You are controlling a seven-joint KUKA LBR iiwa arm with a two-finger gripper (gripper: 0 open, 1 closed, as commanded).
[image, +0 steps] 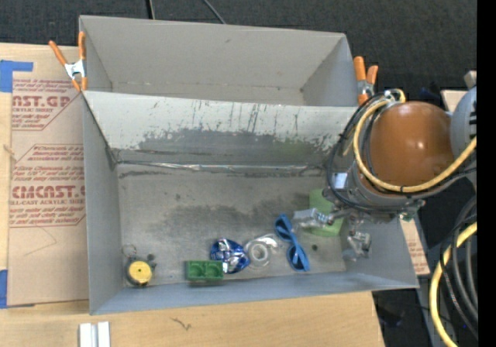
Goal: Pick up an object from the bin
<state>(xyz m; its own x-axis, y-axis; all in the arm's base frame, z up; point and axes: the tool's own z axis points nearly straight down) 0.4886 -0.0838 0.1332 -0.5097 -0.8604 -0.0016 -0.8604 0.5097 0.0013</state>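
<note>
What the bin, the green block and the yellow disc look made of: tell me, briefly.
The bin looks like metal: dull grey, scuffed and streaked. The green block is likely plastic: uniform bright colour, squared edges. The yellow disc is probably plastic: even yellow, finish unclear.

Pale green thing [318,200] (kind unclear) at the bin's [217,82] right end, half under the arm's orange cover [407,144]
</note>
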